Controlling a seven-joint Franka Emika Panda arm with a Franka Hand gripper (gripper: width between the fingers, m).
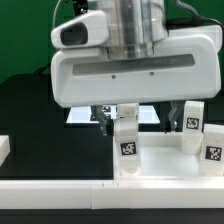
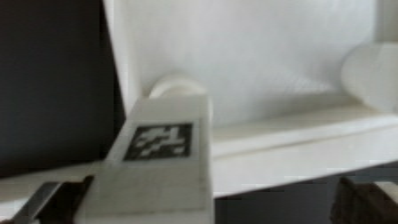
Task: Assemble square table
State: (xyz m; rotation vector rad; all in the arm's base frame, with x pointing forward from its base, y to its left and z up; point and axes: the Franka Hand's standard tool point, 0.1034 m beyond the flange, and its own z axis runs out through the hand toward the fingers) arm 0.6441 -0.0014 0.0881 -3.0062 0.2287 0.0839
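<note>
White plastic fills most of what you see: the square table top [image 1: 165, 160] lies on the black tabletop toward the exterior view's right, its raised rim facing up. Four legs already stand upright in it: one at the near corner under the arm [image 1: 127, 147], one farther back [image 1: 191, 117] and one at the exterior view's right edge [image 1: 213, 150], each wearing a black-and-white tag, and a fourth mostly hidden behind the near leg. A long white bar [image 1: 60, 189] runs along the near edge of the tabletop.

Your pincer [image 1: 122, 116] hangs just above the near leg, spread wide; in the wrist view the leg [image 2: 160, 150] rises between the two dark fingertips [image 2: 54, 203], with a clear gap only on the right, so nothing is pinched.

You appear to be in the leg-fitting step, either just off this leg or about to re-grip it for another turn. I cannot tell whether it is screwed fully home. If it is not, centre the pincer over it, close and twist again. If it is, lift straight up and go for the fourth leg, which already stands behind this one.
</note>
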